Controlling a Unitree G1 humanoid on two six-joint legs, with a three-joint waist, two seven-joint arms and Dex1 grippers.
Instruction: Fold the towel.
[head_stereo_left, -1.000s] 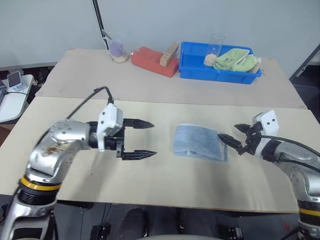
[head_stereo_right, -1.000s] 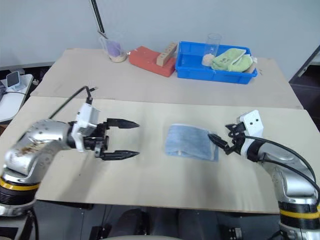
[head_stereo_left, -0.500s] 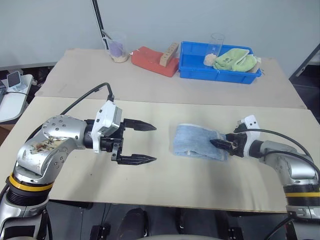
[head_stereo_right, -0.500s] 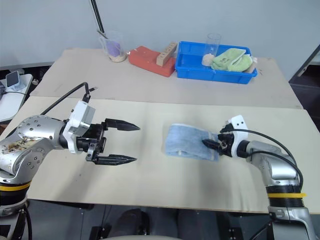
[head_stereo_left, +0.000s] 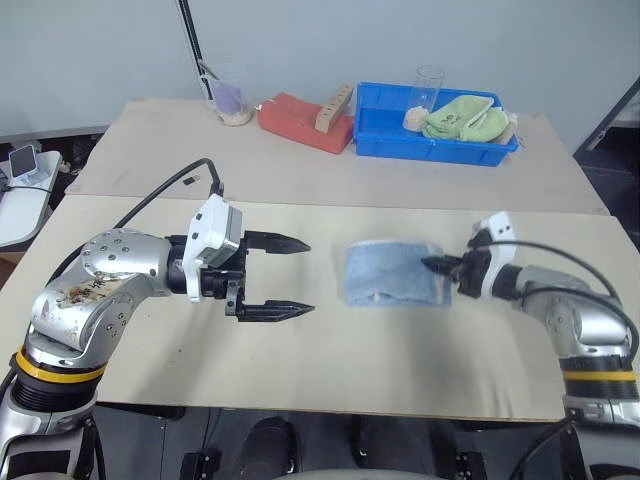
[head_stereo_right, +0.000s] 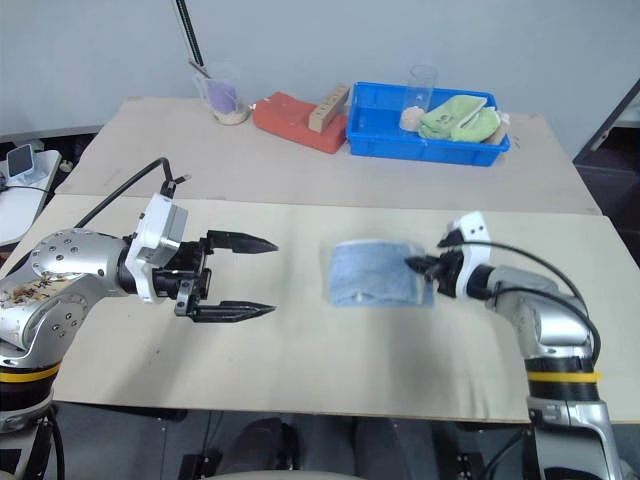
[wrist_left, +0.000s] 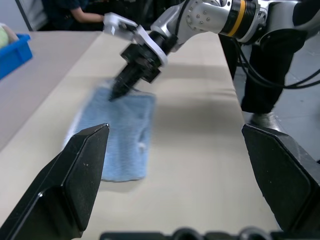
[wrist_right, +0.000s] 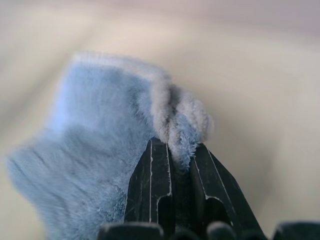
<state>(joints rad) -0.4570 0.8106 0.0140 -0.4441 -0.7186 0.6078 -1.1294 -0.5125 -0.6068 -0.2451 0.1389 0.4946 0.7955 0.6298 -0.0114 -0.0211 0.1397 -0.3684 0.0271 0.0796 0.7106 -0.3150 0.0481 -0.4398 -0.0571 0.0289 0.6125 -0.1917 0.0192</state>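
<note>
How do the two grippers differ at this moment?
The left gripper has its jaws spread wide and holds nothing; the right gripper has its jaws pinched shut on the towel at its edge. The left hangs apart from the towel, the right touches it. Both point toward the towel.

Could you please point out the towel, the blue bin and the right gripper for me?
towel (head_stereo_left: 385, 275), left eye view, middle of the cloth.
blue bin (head_stereo_left: 440, 150), left eye view, front wall.
right gripper (head_stereo_left: 440, 266), left eye view, fingertips at the towel's edge.
</note>
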